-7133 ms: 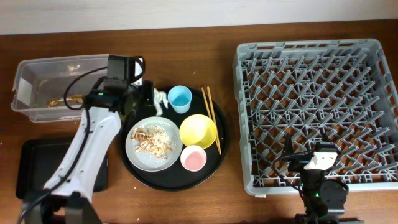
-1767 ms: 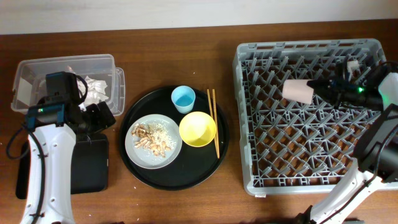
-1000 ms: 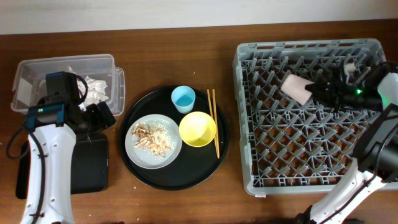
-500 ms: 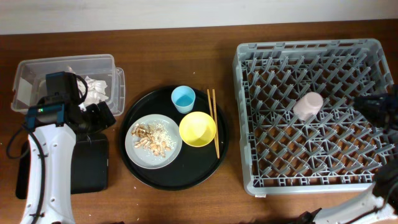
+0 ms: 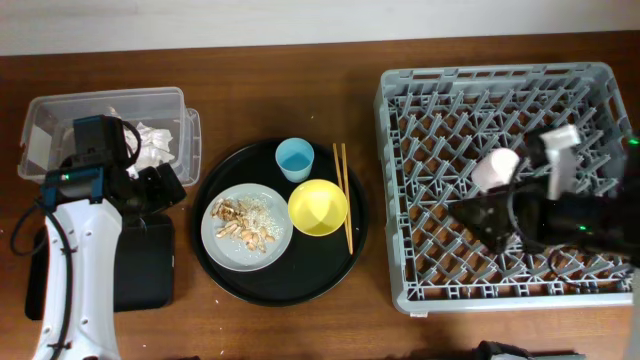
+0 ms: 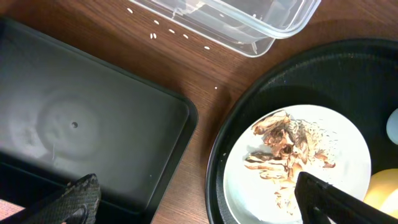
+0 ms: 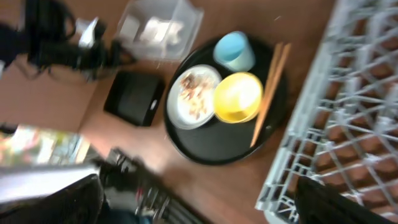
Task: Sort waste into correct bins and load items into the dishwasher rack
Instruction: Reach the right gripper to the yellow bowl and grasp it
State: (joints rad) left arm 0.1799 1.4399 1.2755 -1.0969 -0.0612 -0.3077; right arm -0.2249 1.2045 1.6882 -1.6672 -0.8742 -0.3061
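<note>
Grey plastic pegs of the dishwasher rack (image 5: 500,72) surround the small pink cup (image 5: 495,170), which lies tipped on the lattice near the rack's middle, with no finger on it. The right arm (image 5: 575,215) reaches across the rack just beside the cup and is blurred. In its wrist view the right gripper (image 7: 199,190) has its 2 fingers spread wide with nothing between them.

On the round black tray (image 5: 285,288) sits the pale grey plate (image 5: 222,250) carrying the brown food scraps (image 5: 242,220). The yellow bowl (image 5: 318,208) is just beside the plate's right edge, and the light-blue cup (image 5: 294,158) stands behind them. The 2 chopsticks (image 5: 344,195) lie side by side along the bowl's right.

Crumpled paper wrappers (image 5: 152,142) rest inside the clear tub (image 5: 40,130) at far left. The left gripper (image 6: 196,190) hangs over the wood between the shallow black tray (image 6: 74,124) and the round tray, its 2 fingers likewise wide apart and empty. A few white grains (image 6: 168,28) dot the table (image 5: 300,80) near the tub's corner.
</note>
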